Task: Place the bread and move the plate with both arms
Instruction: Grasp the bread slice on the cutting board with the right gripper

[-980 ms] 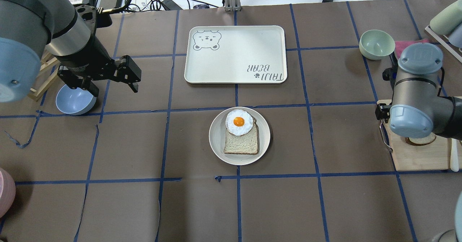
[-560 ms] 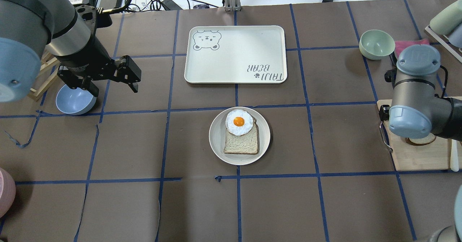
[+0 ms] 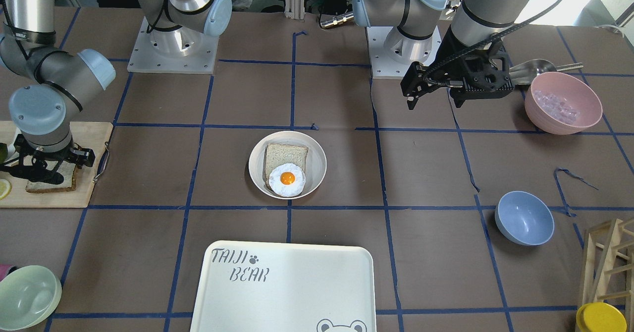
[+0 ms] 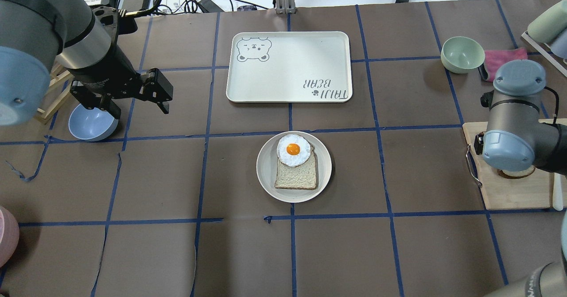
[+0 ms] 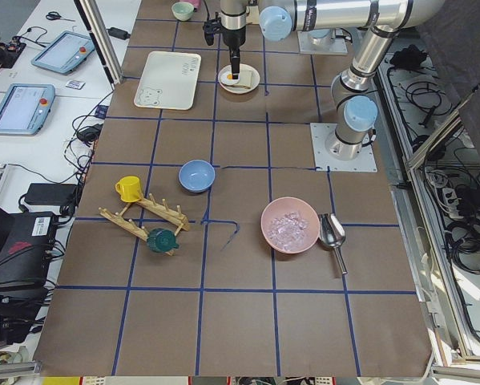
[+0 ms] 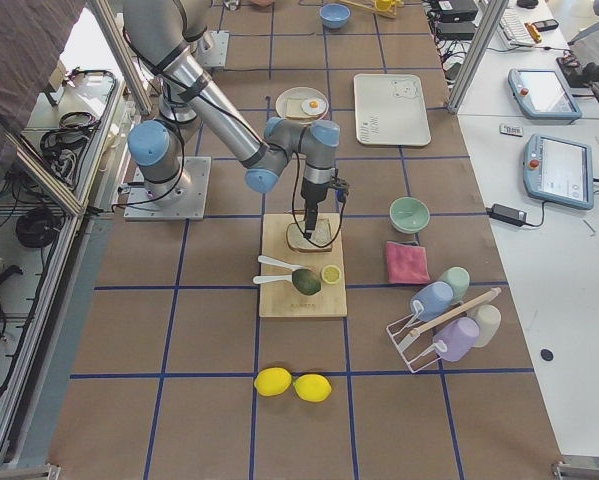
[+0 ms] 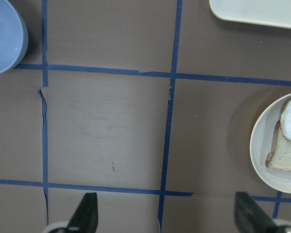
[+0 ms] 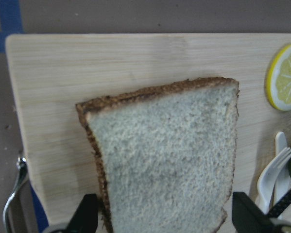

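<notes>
Two slices counted: bread (image 8: 167, 155) on one board (image 8: 48, 63), straddled by wide-spread right gripper (image 8: 164, 216); paler slice (image 4: 296, 177) under one egg (image 4: 293, 150) on one plate (image 4: 266, 173). Left gripper (image 4: 140, 106) spread wide, empty.

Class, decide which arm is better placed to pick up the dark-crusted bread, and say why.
Right. The right gripper hangs open directly over the bread on the wooden board. The left gripper hovers open over the table, near the blue bowl.

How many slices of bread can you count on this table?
2. A tan-crusted slice lies on the plate, partly under the fried egg. The dark-crusted bread lies on the wooden cutting board at the robot's right. More could be hidden.
</notes>
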